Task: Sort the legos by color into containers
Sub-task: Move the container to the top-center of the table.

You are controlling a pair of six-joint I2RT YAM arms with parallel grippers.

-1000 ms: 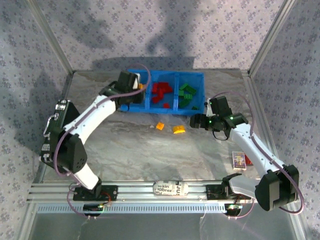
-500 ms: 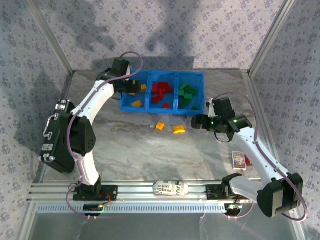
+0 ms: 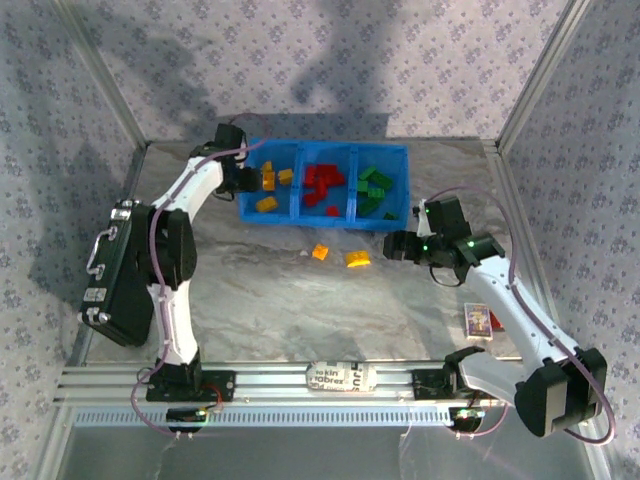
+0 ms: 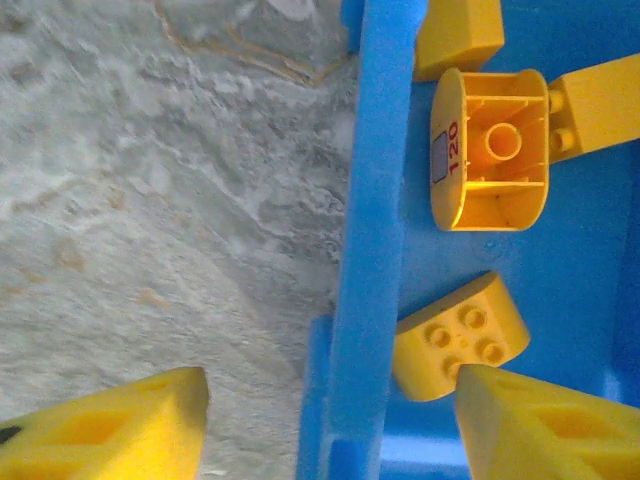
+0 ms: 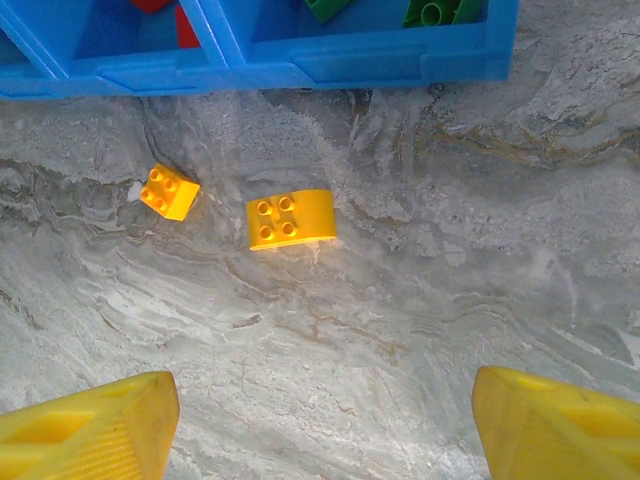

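The grey, marble-veined worktop (image 5: 400,330) lies smooth under the right gripper (image 5: 320,425), which hovers spread and empty. Just ahead of it and slightly left sits a yellow curved-top plastic brick (image 5: 290,219), studs up, with its long axis in line with the jaws' closing line. A smaller orange square brick (image 5: 168,191) lies further left. Both are likely this arm's to take. Beyond them stands the bright blue three-compartment plastic bin (image 5: 350,60). The left gripper (image 4: 330,430), also spread and empty, straddles the bin's end wall, with glossy yellow bricks (image 4: 490,165) ahead to its right.
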